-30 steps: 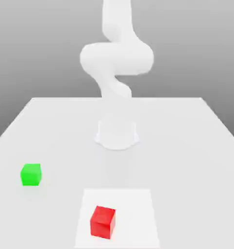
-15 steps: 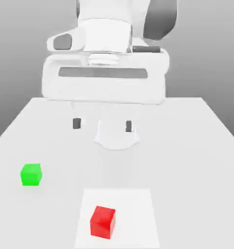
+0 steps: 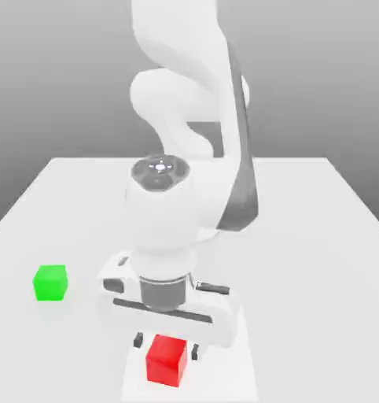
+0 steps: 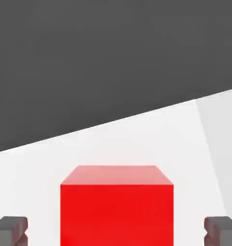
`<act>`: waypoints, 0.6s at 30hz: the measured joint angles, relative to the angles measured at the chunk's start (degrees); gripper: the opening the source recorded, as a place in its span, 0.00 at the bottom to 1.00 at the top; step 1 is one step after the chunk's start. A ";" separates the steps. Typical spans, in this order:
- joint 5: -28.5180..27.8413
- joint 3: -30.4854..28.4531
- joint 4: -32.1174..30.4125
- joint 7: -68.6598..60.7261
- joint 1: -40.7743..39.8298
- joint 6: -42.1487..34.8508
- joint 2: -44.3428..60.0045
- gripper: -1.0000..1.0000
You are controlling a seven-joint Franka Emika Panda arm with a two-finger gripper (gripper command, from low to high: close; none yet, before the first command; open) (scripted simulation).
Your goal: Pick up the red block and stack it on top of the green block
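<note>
Red block [image 4: 117,215] is cut off in the hand view; the gripper [image 4: 116,231] is spread around it.

Gap between claw [image 4: 116,231] and red block [image 4: 117,214] on both sides; green block [image 3: 50,282] well apart, not in the way.

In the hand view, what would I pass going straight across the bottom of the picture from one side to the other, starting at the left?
One jaw's dark tip, the red block, the other jaw's dark tip.
</note>
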 joint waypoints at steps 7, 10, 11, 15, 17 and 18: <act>-0.08 0.12 -0.22 0.08 -0.13 -1.16 -1.40 0.00; 0.02 0.23 -1.07 0.00 -0.22 -5.94 -7.02 0.00; 0.08 0.23 -1.40 -0.02 -0.26 -7.61 -9.03 0.00; -0.37 -4.74 -4.10 7.92 -3.04 -9.50 -13.61 0.00; -1.03 -7.11 -5.62 13.08 -6.51 -9.86 -15.52 0.00; -1.34 -8.33 -6.39 15.64 -7.91 -10.01 -16.46 0.00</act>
